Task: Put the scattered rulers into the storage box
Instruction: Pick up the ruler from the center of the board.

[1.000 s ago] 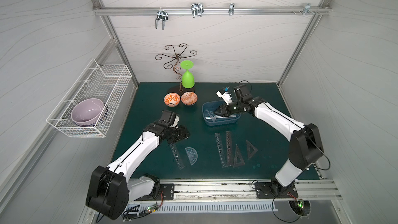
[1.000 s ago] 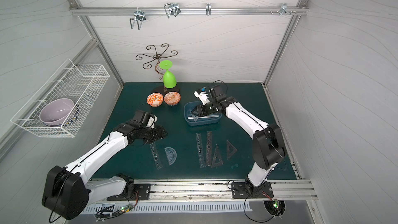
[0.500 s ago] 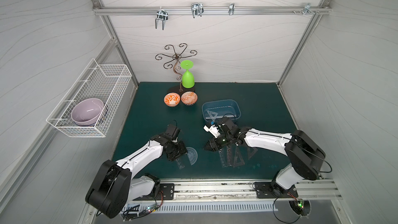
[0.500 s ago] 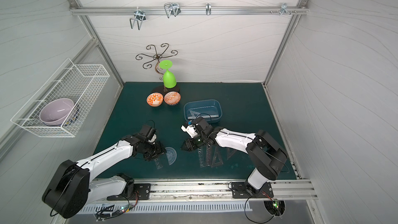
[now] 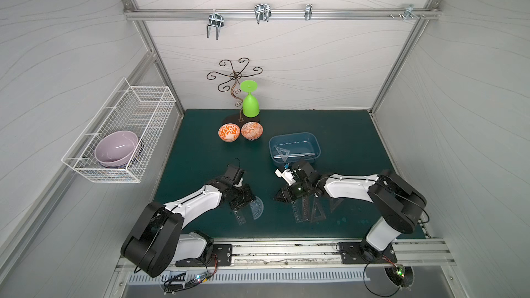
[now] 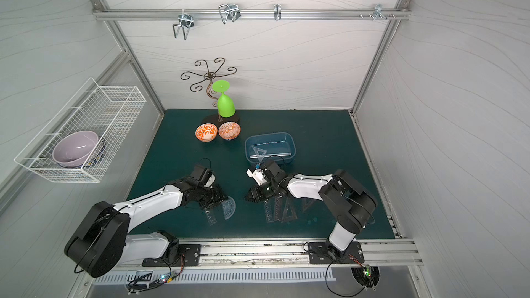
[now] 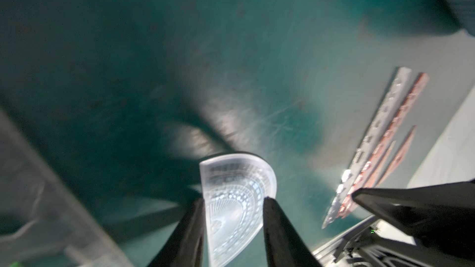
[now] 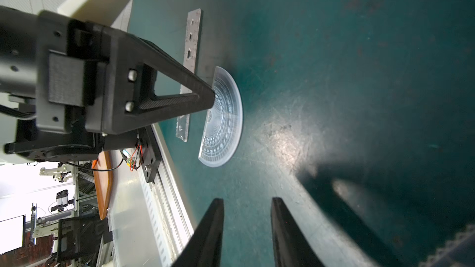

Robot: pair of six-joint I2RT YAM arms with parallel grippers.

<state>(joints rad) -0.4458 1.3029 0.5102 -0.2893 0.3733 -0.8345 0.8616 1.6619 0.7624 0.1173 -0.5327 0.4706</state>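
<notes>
Clock refs: top views, 12 = back wall, centred on the green mat (image 5: 200, 150); storage box (image 5: 319, 147) at 1 o'clock near centre, upright, holding one open triangle (image 5: 282, 150) plus one straight ruler (image 5: 298, 155) along its 6 o'clock wall; the other rulers are out on the mat; protractor (image 5: 257, 208) at 7 o'clock, looks flat, arc facing 3 o'clock; stencil strip (image 5: 239, 217) just beside its straight edge on the 9 o'clock side, far end hidden under the left arm (image 5: 195, 202); left gripper (image 7: 233, 198) is down on the protractor, fingers (image 7: 189, 227) straddling it in the left wrist view, one at the straight edge, one at the arc; jaws partway in, cannot tell whether they actually clamp it; right wrist view shows one left fingertip touching the protractor near mid straight edge; right gripper (image 8: 247, 201) low over bare mat at 6 o'clock, pointing towards 9 o'clock at the protractor, near it but apart; its jaws stand apart with nothing between them; cluster at 5 o'clock: pair of long strips (image 5: 298, 210) side by side, big triangle (image 5: 317, 211) just beside them at 3 o'clock, small triangle (image 5: 334, 203) further towards 3 o'clock; the strips' 12 o'clock ends are hidden under the right gripper body; two orange bowls (image 5: 229, 133) at 11 o'clock, apart from the box.
</notes>
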